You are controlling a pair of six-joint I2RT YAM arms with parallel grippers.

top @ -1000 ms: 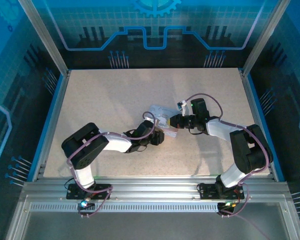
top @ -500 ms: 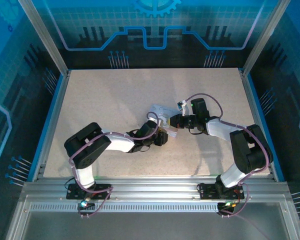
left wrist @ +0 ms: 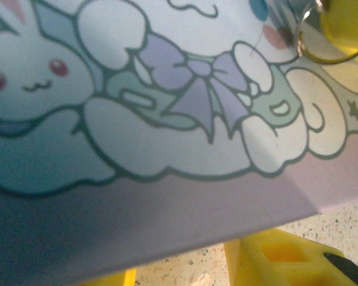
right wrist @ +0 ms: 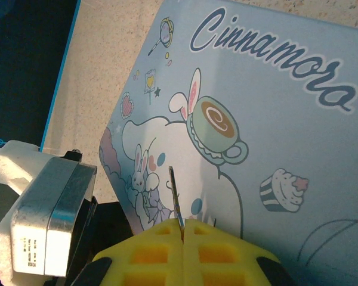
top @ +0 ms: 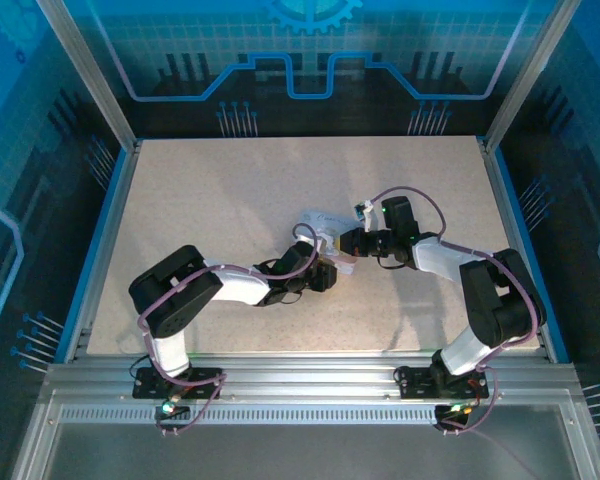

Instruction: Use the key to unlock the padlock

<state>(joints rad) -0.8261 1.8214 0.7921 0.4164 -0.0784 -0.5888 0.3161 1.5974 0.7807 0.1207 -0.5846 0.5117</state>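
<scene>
Key stands pinched between the closed fingers of the right pincer above the cartoon tin. The tin hides the tips of the left pincer, so I cannot tell its grip.

Two grippers, the left gripper and the right gripper, one cartoon-printed tin, one key, one speckled table.

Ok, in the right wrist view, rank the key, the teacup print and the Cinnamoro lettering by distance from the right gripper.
1. key, pinched at the right gripper fingertips.
2. teacup print, mid-lid on the tin, just beyond the key.
3. Cinnamoro lettering, along the lid's far top edge.
</scene>
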